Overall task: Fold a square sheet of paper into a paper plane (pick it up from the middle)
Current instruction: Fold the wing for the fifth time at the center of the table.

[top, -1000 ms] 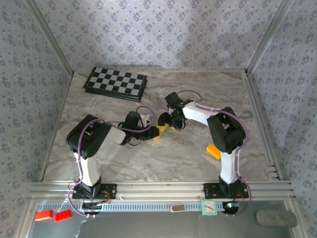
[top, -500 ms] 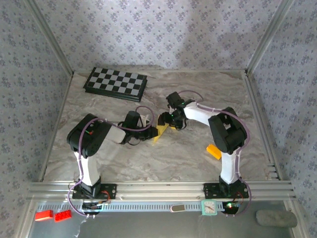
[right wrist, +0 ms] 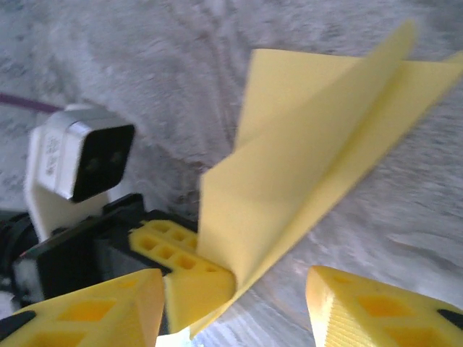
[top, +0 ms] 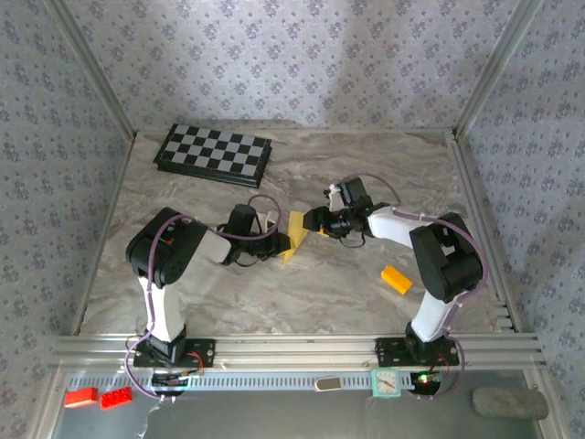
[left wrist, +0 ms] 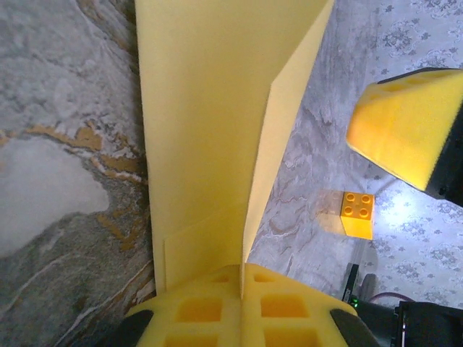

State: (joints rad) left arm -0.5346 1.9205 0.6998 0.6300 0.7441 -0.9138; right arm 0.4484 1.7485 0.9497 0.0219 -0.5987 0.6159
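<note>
The yellow sheet of paper sits near the middle of the marble worktop. It is creased into a pointed, doubled shape, with one flap lifting away from the other along a sharp fold. The left end effector is clamped tight on its narrow end. The right end effector is partly spread, with both pads short of the paper and neither touching it.

checkerboard at far left, orange block near right, maybe red bricks below
</note>
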